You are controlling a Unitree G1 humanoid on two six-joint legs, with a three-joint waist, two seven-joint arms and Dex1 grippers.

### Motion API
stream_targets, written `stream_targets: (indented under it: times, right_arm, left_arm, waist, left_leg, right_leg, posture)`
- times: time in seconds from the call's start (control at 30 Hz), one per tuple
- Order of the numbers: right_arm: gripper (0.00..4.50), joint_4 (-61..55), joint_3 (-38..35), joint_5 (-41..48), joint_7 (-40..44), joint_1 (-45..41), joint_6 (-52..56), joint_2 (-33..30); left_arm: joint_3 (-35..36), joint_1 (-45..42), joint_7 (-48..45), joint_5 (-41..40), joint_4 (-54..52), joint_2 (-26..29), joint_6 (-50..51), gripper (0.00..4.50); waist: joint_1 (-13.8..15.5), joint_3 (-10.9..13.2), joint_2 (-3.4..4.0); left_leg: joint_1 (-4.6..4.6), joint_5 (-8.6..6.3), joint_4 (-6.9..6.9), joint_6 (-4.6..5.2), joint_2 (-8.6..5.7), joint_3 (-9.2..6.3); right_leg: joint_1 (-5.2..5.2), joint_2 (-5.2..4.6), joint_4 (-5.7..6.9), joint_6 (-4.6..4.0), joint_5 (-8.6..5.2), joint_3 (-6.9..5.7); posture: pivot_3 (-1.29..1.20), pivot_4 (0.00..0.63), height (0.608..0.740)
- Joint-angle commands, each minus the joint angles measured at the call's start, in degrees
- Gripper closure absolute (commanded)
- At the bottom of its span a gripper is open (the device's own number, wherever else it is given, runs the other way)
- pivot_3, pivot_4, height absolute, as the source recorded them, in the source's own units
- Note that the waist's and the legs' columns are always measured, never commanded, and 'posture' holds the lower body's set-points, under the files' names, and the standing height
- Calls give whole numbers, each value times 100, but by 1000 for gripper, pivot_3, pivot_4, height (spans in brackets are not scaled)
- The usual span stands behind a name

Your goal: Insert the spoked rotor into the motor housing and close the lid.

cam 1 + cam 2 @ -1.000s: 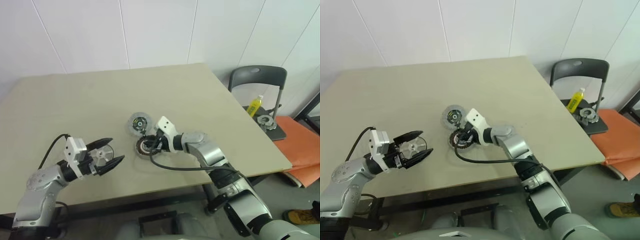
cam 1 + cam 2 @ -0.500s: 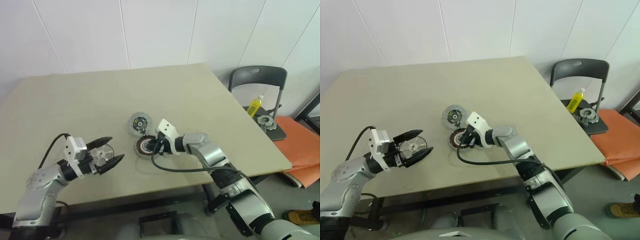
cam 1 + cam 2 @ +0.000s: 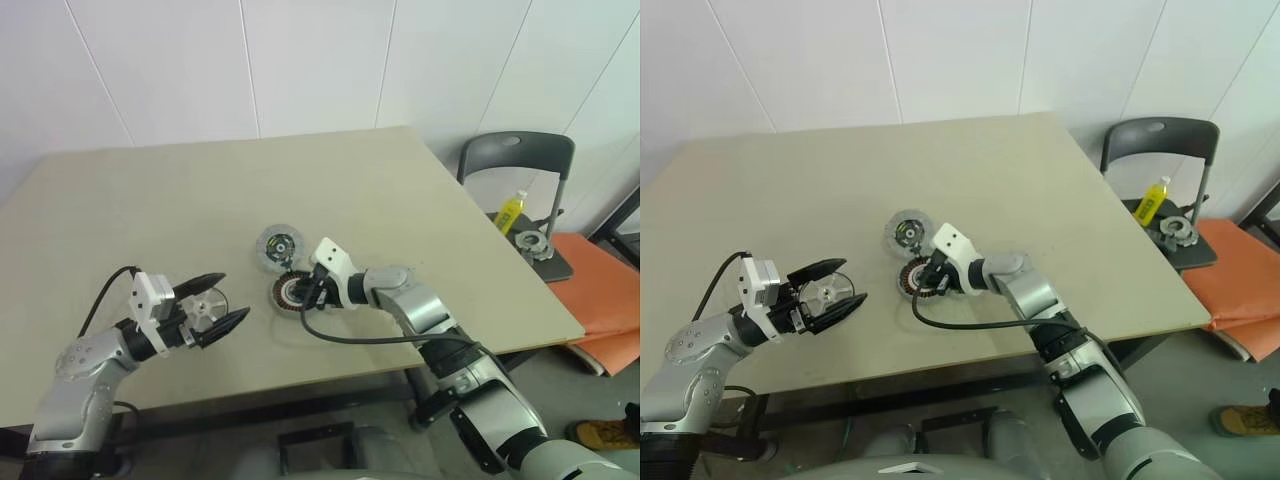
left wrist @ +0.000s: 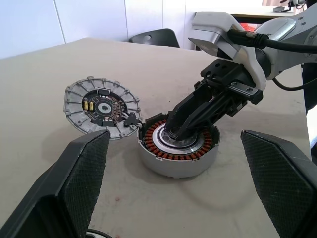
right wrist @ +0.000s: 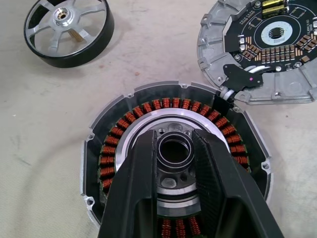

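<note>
A broad beige tabletop (image 3: 400, 190) carries the work, and off its right edge stands a dark grey folding chair (image 3: 515, 160) with a yellow bottle (image 3: 509, 210) and a small metal part on its seat, an orange mat (image 3: 600, 290) lying on the floor just beyond. Near the middle of the tabletop sits the motor housing (image 5: 176, 163), a shallow grey puck lying flat and open side up, its ring of copper-brown windings around a silver centre. The right gripper (image 5: 174, 153) reaches down into that centre from the robot's right, its jaws drawn close and clamped on the small dark ring-shaped hub in the middle of the housing (the ring is pinched from both sides between the two black fingers). Touching the housing's far edge lies the lid (image 4: 101, 109), inner face up, showing a dark circuit board inside a ribbed silver rim. The spoked rotor (image 5: 68, 29) rests flat on the tabletop well to the left of the housing, dark rim around shiny silver spokes, directly beneath the left gripper (image 3: 222, 300). That gripper hangs level just above the tabletop with its jaws spread wide apart and nothing between them, pointing toward the housing.
</note>
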Motion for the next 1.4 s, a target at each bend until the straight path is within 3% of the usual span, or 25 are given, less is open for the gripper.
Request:
stream_targets:
  times: [0.03,1.4]
  right_arm:
    - [3812,-101,-67,12,-9,-46,-96,35]
    - [3812,-70,-132,73,-64,-8,-80,27]
  left_arm:
    - [30,-38,4,6,-150,-4,-57,0]
    - [-38,-64,179,-6,-306,-4,98,0]
  waist:
    - [0,0,0]
    - [0,0,0]
  left_leg:
    - [0,0,0,0,0,0]
    - [1,0,1,0,0,0]
  right_leg:
    - [0,0,0,0,0,0]
    - [1,1,1,0,0,0]
  posture:
    - [0,0,740]
    - [0,0,740]
